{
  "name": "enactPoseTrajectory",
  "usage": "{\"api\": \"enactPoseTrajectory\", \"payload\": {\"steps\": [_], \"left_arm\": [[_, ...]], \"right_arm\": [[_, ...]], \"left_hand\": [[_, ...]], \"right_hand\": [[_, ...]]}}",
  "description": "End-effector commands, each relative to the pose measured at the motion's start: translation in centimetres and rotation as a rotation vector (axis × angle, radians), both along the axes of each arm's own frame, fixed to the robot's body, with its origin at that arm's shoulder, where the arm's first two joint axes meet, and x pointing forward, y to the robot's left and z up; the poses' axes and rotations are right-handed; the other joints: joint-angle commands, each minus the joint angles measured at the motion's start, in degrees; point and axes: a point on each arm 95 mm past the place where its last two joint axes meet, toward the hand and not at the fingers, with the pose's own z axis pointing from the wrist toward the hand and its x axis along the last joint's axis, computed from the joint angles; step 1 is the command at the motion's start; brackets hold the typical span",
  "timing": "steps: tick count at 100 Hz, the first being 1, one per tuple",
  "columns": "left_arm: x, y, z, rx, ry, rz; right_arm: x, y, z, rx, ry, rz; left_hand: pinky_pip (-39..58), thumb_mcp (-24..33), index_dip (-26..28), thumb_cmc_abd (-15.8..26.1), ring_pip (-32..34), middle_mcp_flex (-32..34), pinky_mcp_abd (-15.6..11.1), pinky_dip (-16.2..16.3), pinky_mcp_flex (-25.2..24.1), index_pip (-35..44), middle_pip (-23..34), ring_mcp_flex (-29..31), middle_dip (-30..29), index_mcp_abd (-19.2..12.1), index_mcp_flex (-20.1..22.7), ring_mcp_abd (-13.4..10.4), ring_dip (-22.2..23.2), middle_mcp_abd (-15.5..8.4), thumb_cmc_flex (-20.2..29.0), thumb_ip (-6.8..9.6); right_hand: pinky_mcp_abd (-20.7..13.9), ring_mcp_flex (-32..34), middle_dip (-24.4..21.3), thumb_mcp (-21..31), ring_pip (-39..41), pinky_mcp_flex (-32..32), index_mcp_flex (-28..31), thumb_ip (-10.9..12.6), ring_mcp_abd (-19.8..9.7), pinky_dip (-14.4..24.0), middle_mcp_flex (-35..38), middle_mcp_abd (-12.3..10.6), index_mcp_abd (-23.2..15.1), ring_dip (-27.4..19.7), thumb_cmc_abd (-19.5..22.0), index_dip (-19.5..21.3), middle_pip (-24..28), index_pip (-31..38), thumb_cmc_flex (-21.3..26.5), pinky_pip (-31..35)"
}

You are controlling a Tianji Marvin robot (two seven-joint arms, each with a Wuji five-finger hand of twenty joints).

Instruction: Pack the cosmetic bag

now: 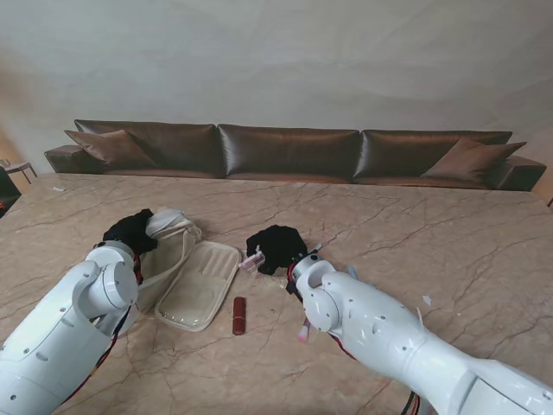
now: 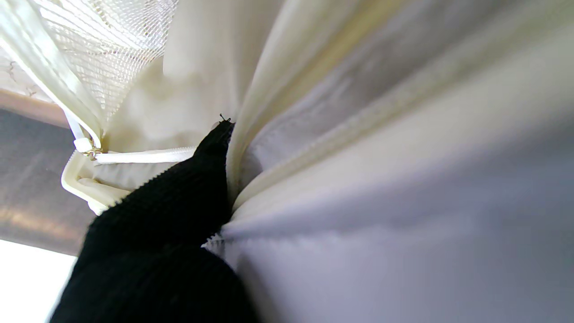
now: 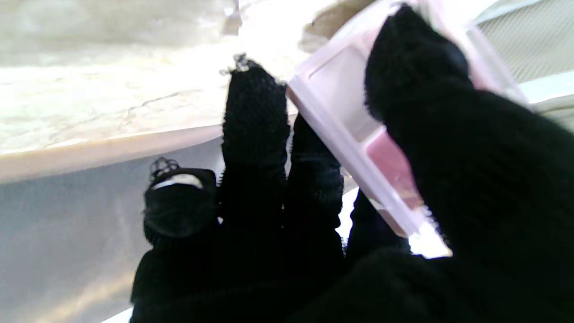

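Note:
A cream cosmetics bag [image 1: 197, 281] lies unzipped and spread open on the marble table, left of centre. My black-gloved left hand [image 1: 131, 230] grips its far left flap; in the left wrist view a finger [image 2: 179, 197] presses into the cream fabric [image 2: 358, 134] beside the zipper. My right hand [image 1: 276, 247] is just right of the bag and is shut on a pink clear-lidded makeup palette [image 3: 358, 130], pinched between thumb and fingers [image 3: 255, 125]. A dark red lipstick tube [image 1: 238, 315] lies on the table near the bag's near corner.
A small pink item [image 1: 304, 329] lies by my right forearm. Small pale scraps [image 1: 427, 300] sit to the right. A brown sofa [image 1: 294, 151] runs behind the table's far edge. The table [image 1: 415, 233] stretches wide on the right.

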Motion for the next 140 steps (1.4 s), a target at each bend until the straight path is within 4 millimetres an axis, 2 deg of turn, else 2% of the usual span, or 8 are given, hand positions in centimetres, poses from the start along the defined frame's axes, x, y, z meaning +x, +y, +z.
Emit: {"api": "enactPoseTrajectory", "payload": {"steps": [1, 18, 28, 47, 58, 63, 88, 140], "left_arm": [[-0.2, -0.2, -0.2, -0.007, 0.007, -0.016], [-0.1, -0.2, 0.1, -0.007, 0.006, -0.027], [0.0, -0.3, 0.2, -0.013, 0.003, -0.028], [0.1, -0.7, 0.6, -0.024, -0.002, -0.033], [0.2, -1.0, 0.8, -0.038, -0.006, -0.031], [0.3, -1.1, 0.9, -0.044, -0.008, -0.031], [0.8, -2.2, 1.2, -0.082, -0.009, -0.041], [1.1, -4.5, 1.6, -0.124, -0.003, -0.071]], "right_arm": [[0.4, 0.5, 1.2, 0.016, -0.026, 0.006], [1.3, 1.8, 3.3, 0.031, -0.087, 0.032], [2.1, 3.1, 4.1, 0.045, -0.107, 0.065], [3.4, 5.5, 4.6, 0.098, -0.122, 0.095], [3.9, 7.0, 5.0, 0.128, -0.142, 0.109], [4.0, 7.6, 5.3, 0.142, -0.150, 0.115], [4.0, 10.2, 5.9, 0.199, -0.176, 0.139], [2.9, 11.9, 5.3, 0.147, -0.215, 0.223]], "left_hand": [[11.2, 1.4, -1.0, 6.6, 1.1, 2.4, -2.6, 0.9, 3.2, 4.5, -0.4, 1.7, -0.2, -6.9, 4.7, 1.9, -1.5, -1.0, 7.5, 1.79], [10.9, 0.4, -1.3, 7.2, 0.7, 3.2, -1.9, 1.1, 2.7, 4.8, -0.8, 1.4, 0.0, -7.5, 5.6, 2.3, -1.5, -0.8, 7.7, 2.07], [10.5, -1.6, -1.9, 7.9, 0.4, 3.6, -1.0, 1.5, 2.4, 5.1, -1.3, 1.3, 0.4, -7.5, 5.6, 2.5, -1.4, -0.8, 8.5, 2.60], [10.4, -3.3, -2.4, 8.6, 0.5, 4.2, -1.1, 1.7, 3.2, 5.6, -1.1, 2.2, 0.7, -7.4, 6.1, 2.3, -1.6, -0.8, 9.7, 3.09], [10.5, -3.3, -2.3, 9.1, 0.6, 4.6, -1.0, 1.7, 3.6, 5.8, -0.8, 2.6, 0.9, -7.2, 6.6, 2.3, -1.6, -0.7, 10.9, 3.40], [10.5, -5.5, -2.1, 9.8, 0.6, 4.8, -0.6, 1.7, 3.6, 5.8, -0.5, 2.8, 0.9, -7.3, 7.0, 2.4, -1.7, -0.8, 12.9, 3.67], [10.6, -6.2, -1.8, 10.2, 0.9, 5.5, -0.2, 1.7, 4.1, 6.1, 0.1, 3.3, 1.2, -7.2, 7.8, 2.4, -1.6, -0.7, 14.0, 4.11], [11.2, -8.0, -1.6, 10.9, 1.4, 5.6, -0.7, 2.0, 4.5, 6.1, 0.4, 4.0, 1.2, -7.3, 8.0, 2.2, -1.6, -0.9, 14.9, 4.45]], "right_hand": [[0.3, 0.0, 1.7, 2.0, -0.4, -0.6, 1.2, 3.9, 1.5, 1.3, 2.4, 1.7, 0.6, 0.7, 7.9, 0.7, 0.6, 2.2, -1.2, 2.3], [0.7, -2.2, 2.6, 2.0, 0.0, -2.4, 0.2, 4.4, 0.8, 2.2, 1.5, 1.0, 0.6, 1.9, 10.6, 1.7, 0.1, 1.5, -2.1, 2.9], [0.5, -4.4, 3.8, 2.1, 5.4, -2.9, -0.1, 4.5, 0.0, 5.9, 1.4, 0.5, -0.5, 7.4, 11.5, 3.2, -0.1, 0.6, -2.9, 5.4], [0.4, -4.9, 3.9, 2.3, 10.4, -2.5, 0.1, 4.6, -0.2, 9.1, 1.9, 0.9, -0.4, 11.8, 11.4, 3.0, -0.4, 0.6, -2.4, 6.7], [0.3, -4.9, 3.9, 2.3, 10.7, -2.3, 0.1, 4.6, -0.4, 9.4, 1.9, 0.6, -0.8, 12.2, 11.4, 2.9, -0.5, 0.5, -2.4, 6.7], [0.3, -5.0, 3.8, 2.3, 10.8, -2.3, 0.1, 4.6, -0.4, 9.5, 1.9, 0.6, -0.9, 12.3, 11.3, 2.8, -0.6, 0.5, -2.4, 6.7], [-0.1, -5.1, 3.2, 2.4, 10.7, -2.1, 0.0, 4.6, -0.7, 9.8, 2.0, 0.2, -1.5, 12.5, 11.1, 2.6, -1.2, 0.5, -2.2, 6.7], [-1.6, -8.3, 2.2, 2.3, 9.5, -3.1, -0.8, 4.7, -2.2, 11.1, 1.2, -2.6, -5.4, 12.8, 11.7, 2.1, -3.1, 0.5, -2.2, 6.9]]}}
